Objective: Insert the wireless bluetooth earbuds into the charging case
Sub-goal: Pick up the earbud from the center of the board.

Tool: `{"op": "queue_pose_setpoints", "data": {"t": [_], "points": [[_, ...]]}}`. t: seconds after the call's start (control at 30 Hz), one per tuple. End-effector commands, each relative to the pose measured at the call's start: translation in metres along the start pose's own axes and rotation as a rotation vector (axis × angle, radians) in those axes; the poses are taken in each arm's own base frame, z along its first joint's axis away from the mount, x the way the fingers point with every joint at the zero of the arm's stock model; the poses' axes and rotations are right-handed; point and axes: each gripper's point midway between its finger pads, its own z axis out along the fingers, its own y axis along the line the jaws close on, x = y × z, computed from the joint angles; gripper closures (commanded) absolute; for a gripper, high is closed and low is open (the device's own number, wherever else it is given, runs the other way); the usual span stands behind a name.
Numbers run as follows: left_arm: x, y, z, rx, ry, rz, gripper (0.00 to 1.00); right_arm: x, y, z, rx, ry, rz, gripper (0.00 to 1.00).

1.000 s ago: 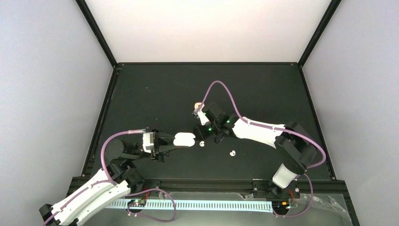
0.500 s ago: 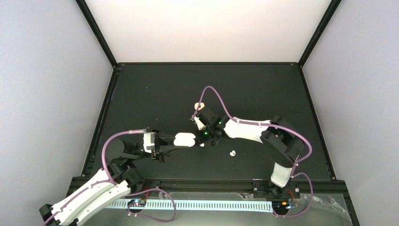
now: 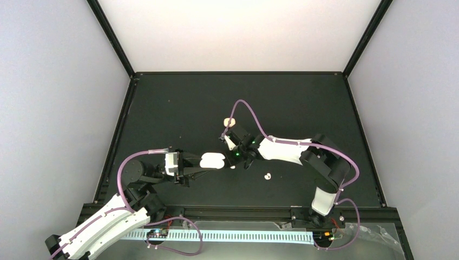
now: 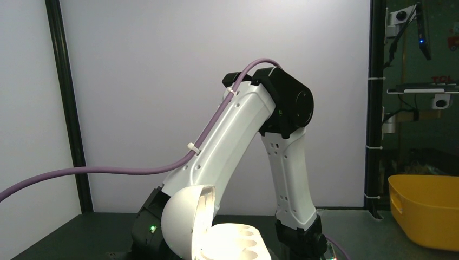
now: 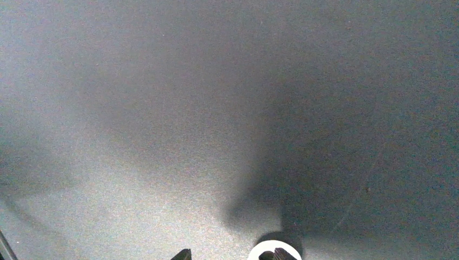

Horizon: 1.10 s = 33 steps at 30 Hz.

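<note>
My left gripper is shut on the white charging case, which it holds low over the mat. In the left wrist view the case is open, its lid up and empty wells showing; the fingers are out of frame. My right gripper points down just right of the case, over a small white earbud. In the right wrist view its jaws stand apart, and the right fingertip sits on that earbud. Another earbud lies to the right, a cream piece farther back.
The black mat is bounded by a black frame and pale walls. The right arm rises close behind the case in the left wrist view. A yellow bin stands off the table to the right.
The right arm shifted left over the earbud beside the case, uncovering more of the cream piece behind it. Its jaws narrowed a little. The left arm and case stayed still.
</note>
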Motion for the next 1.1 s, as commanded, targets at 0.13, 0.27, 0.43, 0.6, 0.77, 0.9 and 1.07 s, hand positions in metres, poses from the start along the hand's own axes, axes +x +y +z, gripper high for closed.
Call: {"op": "queue_pose_setpoints", "data": {"t": [0.13, 0.27, 0.43, 0.6, 0.77, 0.9, 1.07], "points": [[-0.014, 0.0, 0.0, -0.007, -0.03, 0.033, 0.98, 0.018, -0.024, -0.005, 0.118, 0.018, 0.021, 0.65], [-0.015, -0.001, 0.0, -0.006, -0.031, 0.034, 0.99, 0.021, -0.029, -0.008, 0.141, 0.015, 0.019, 0.68], [-0.013, 0.0, 0.0, -0.008, -0.028, 0.031, 0.98, 0.02, -0.031, -0.009, 0.154, 0.006, 0.022, 0.72], [-0.013, 0.0, 0.001, -0.007, -0.027, 0.028, 0.98, 0.015, -0.032, -0.012, 0.165, -0.01, 0.022, 0.8], [-0.013, 0.0, 0.001, -0.007, -0.028, 0.028, 0.99, 0.014, -0.033, -0.015, 0.173, -0.019, 0.02, 0.87], [-0.014, 0.0, 0.0, -0.007, -0.029, 0.029, 0.98, 0.015, -0.034, -0.016, 0.179, -0.021, 0.019, 0.93], [-0.014, 0.0, 0.0, -0.006, -0.028, 0.027, 0.99, 0.01, -0.035, -0.031, 0.201, -0.056, 0.022, 0.99]]}}
